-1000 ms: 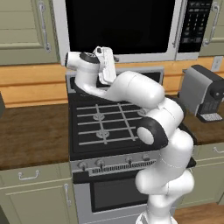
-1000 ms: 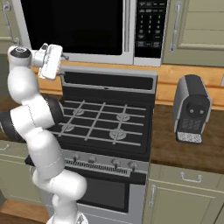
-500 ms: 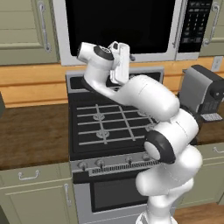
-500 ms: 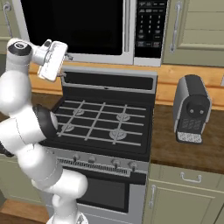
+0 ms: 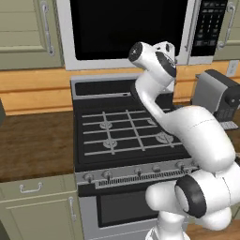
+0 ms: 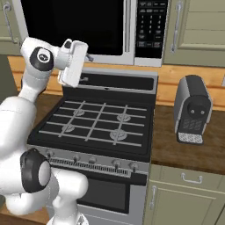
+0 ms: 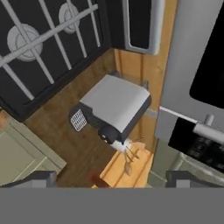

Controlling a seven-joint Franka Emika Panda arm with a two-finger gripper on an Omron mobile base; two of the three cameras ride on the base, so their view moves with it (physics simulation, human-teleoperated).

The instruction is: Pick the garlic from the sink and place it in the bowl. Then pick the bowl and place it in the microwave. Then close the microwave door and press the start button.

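Note:
The microwave (image 5: 126,28) hangs above the range, and its door (image 6: 74,19) with the black window looks shut against the frame. Its bar handle (image 6: 127,26) stands left of the keypad (image 6: 151,24). My gripper (image 6: 86,58) is held up in front of the microwave's lower edge, turned toward the right counter. In the hand view the gripper (image 7: 111,179) is open, its tips wide apart with nothing between them, and the microwave (image 7: 197,65) fills the right side. The garlic, the bowl and the sink are out of view.
A steel range with grey grates (image 5: 126,131) sits directly below the hand. A grey coffee machine (image 6: 192,110) stands on the wooden counter to the right, also the coffee machine (image 7: 116,107) centred in the hand view. Pale green cabinets (image 5: 23,28) flank the microwave.
The arm has swung the hand from the left end of the microwave to the right, toward the keypad side, turning as it went. The range and coffee machine stayed put.

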